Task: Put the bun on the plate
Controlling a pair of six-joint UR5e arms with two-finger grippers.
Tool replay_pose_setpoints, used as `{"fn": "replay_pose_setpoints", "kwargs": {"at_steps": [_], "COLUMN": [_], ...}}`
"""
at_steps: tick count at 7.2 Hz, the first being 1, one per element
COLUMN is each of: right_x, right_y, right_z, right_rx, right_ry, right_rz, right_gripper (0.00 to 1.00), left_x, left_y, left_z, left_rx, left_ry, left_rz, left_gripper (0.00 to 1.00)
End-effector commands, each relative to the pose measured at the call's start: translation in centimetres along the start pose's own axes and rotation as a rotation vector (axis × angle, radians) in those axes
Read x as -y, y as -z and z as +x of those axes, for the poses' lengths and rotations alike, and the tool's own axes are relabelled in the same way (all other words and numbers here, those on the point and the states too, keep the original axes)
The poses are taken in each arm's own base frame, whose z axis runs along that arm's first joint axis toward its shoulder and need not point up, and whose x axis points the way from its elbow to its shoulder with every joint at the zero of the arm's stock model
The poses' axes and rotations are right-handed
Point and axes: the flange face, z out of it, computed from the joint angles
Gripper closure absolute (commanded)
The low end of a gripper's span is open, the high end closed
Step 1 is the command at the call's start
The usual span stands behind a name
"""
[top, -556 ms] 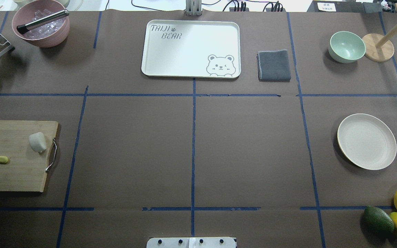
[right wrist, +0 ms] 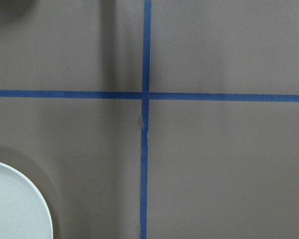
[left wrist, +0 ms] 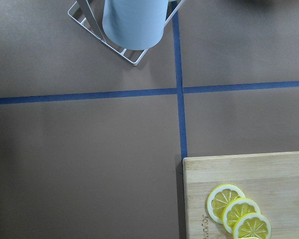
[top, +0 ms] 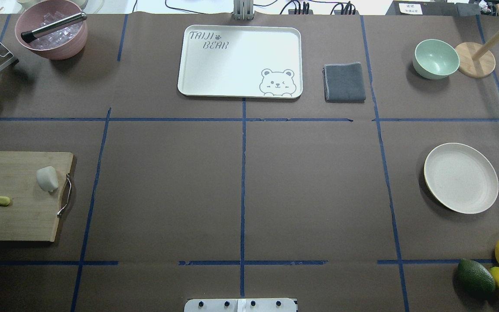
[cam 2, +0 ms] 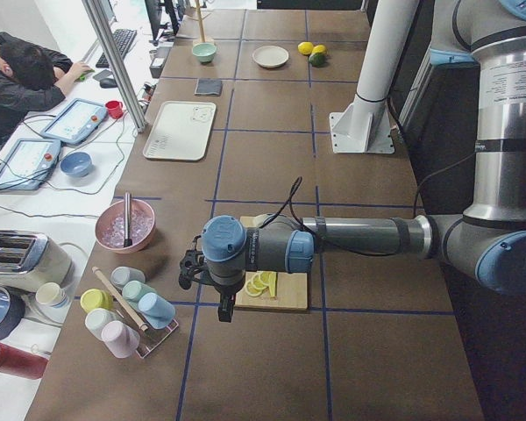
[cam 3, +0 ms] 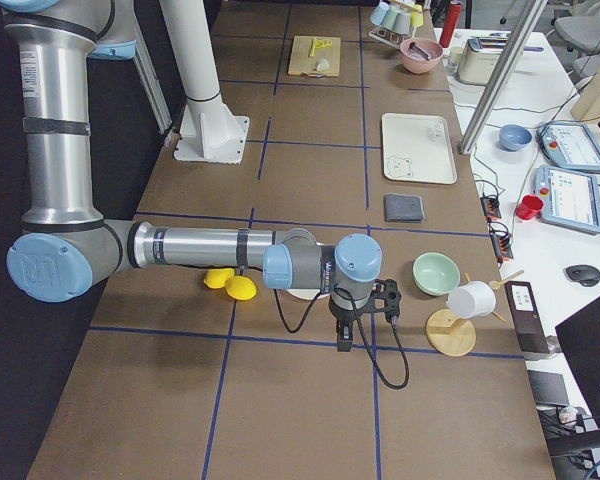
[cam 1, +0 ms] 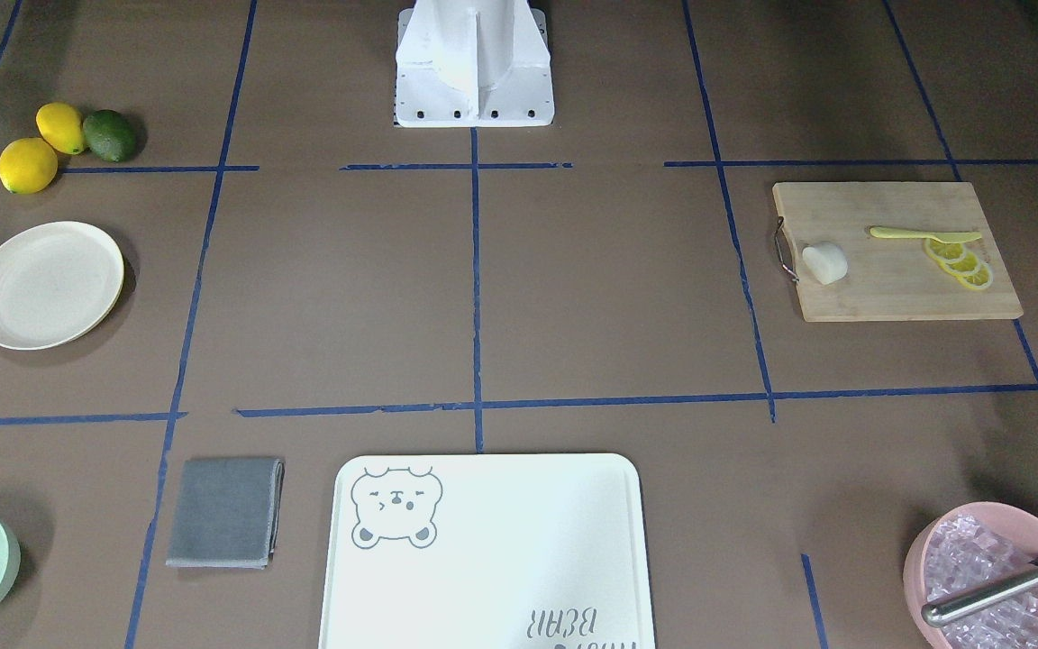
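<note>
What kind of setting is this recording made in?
Most likely a robotics lab bench staged as a kitchen: the table is marked into a grid with blue tape, control pendants lie beside it, and lemon slices sit on a cutting board.

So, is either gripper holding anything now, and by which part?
Cannot be told for sure: left gripper and right gripper show only side-on. The bun lies free on the cutting board.

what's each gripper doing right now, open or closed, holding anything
Left gripper: cannot tell open or shut; only a side view shows it.
Right gripper: cannot tell, same reason.
The bun lies on the cutting board.
</note>
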Motion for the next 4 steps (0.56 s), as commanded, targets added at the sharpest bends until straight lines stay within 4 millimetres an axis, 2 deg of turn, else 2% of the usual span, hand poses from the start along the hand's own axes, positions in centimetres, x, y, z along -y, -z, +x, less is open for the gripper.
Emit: {"fn": "replay_pose_setpoints", "kwargs": {"at_steps": [1,2,4], "right_x": [0.3,0.7,-2.0], "right_y": [-0.9,-2.4,-5.8], "right_z": [-1.9,-4.5,-6.6], "right_rx": [0.016,0.024,0.068], "right_ry": [-0.059,-0.075,-0.083], "right_rz": [-0.007,-0.001,0.062], "right_gripper": [0.0,0.0,0.0], "left_x": [0.1,0.1,0.3], "left_y": [0.2,0.2,0.6], "left_z": [0.2,0.3,0.6], "left_rx": [0.0,0.0,0.001], "left_ry": [-0.004,-0.004,-0.006], "left_rz": [0.005,0.005,0.013], "left_gripper": [0.0,0.0,0.0]}}
